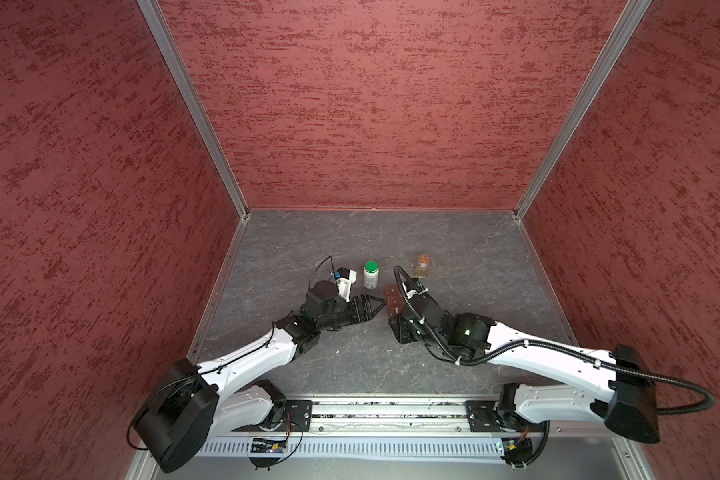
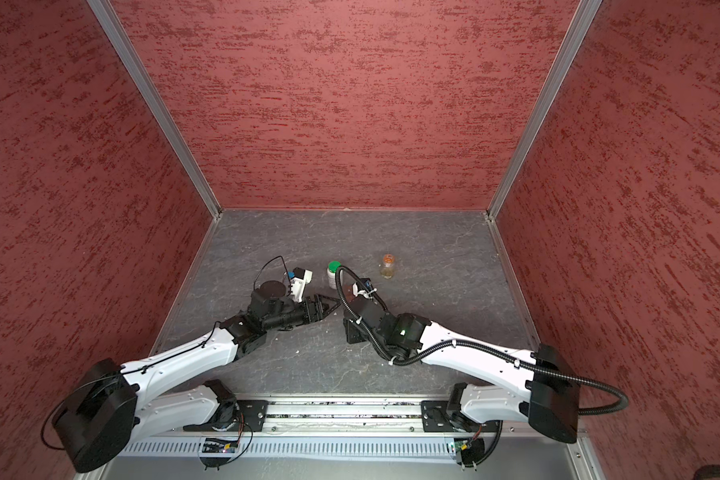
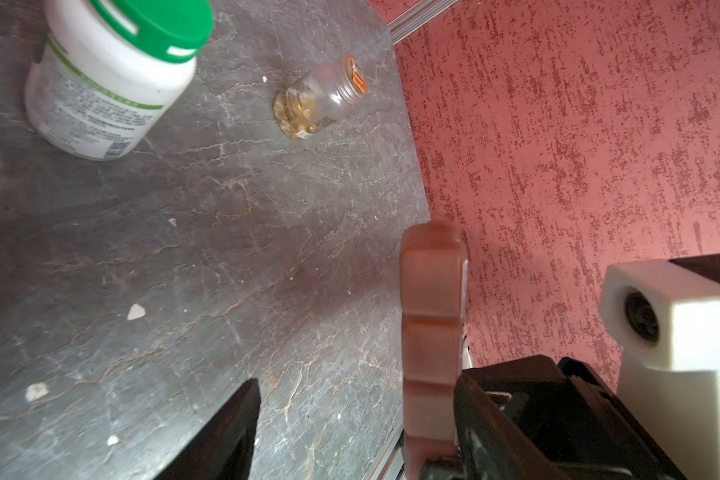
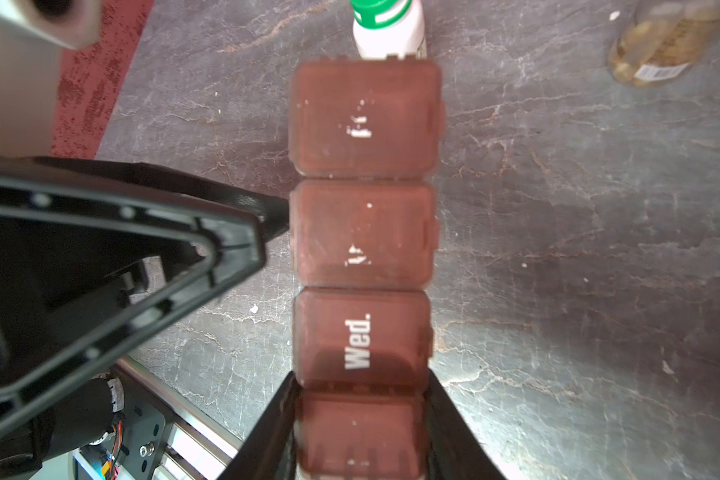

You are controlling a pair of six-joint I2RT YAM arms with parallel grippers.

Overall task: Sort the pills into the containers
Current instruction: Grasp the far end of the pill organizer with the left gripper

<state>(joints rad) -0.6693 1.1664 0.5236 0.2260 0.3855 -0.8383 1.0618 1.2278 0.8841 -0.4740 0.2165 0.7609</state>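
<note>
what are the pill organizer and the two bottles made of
pill organizer: translucent reddish-brown plastic, fairly matte; moulded lids with worn white print.
white bottle: opaque plastic, slight sheen, printed label.
small bottle: clear, pills visible through it; plastic or glass, cannot tell.

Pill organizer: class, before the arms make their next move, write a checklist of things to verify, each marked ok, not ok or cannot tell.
1. pill organizer gripped: ok, the right gripper is shut on one end.
2. left gripper free: ok, open and empty, beside the organizer.
3. Left gripper touching the organizer: cannot tell.
4. compartment lids open for pills: not ok, every visible one is closed.
5. white bottle open: not ok, its green cap is on.
6. clear bottle open: not ok, its orange cap is on.
</note>
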